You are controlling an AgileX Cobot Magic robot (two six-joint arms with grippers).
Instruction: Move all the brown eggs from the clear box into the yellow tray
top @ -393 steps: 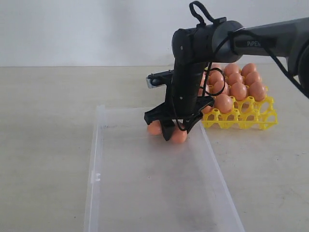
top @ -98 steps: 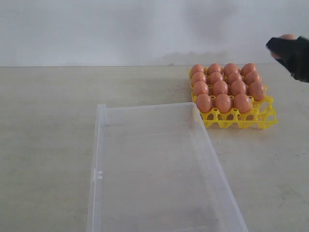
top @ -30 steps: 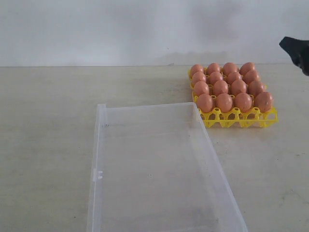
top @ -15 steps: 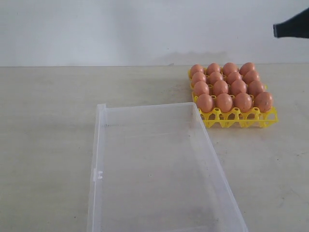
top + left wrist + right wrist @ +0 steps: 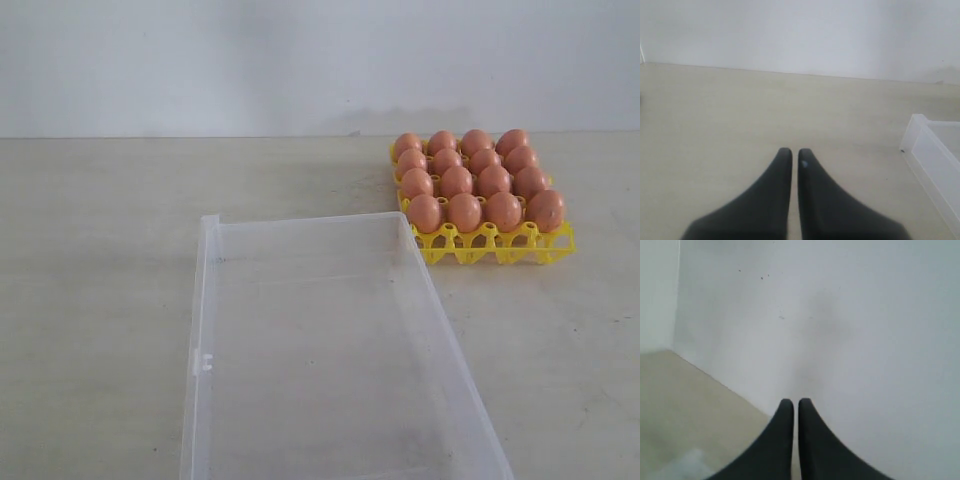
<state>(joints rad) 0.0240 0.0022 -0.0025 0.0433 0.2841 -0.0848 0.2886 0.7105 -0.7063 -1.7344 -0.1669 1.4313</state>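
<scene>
Exterior view. The clear box (image 5: 320,340) lies on the pale surface (image 5: 100,250) at the lower centre, its long axis running from six o'clock towards twelve o'clock. Through its transparent floor only the surface shows. A small latch (image 5: 203,362) sits on its nine o'clock wall.

The yellow tray (image 5: 500,250) stands on the surface at about two o'clock from the middle of the box. Its near corner is just beside the box's far three o'clock corner. The brown eggs (image 5: 457,181) sit upright in the tray's cups, in four rows of four. The far rows overlap, so sixteen is my best count. A plain white wall (image 5: 300,60) closes the scene at twelve o'clock.

Left wrist view. My left end effector (image 5: 791,152) hangs over bare surface with its two dark fingers (image 5: 812,175) drawn together, only a thin slit between them and nothing gripped. One corner of the clear box (image 5: 920,140) shows well apart from the fingertips.

Right wrist view. My right end effector (image 5: 792,402) is likewise drawn together on nothing, with the same thin slit between its fingers (image 5: 812,430). It points at the white wall, with a strip of the surface showing below.
</scene>
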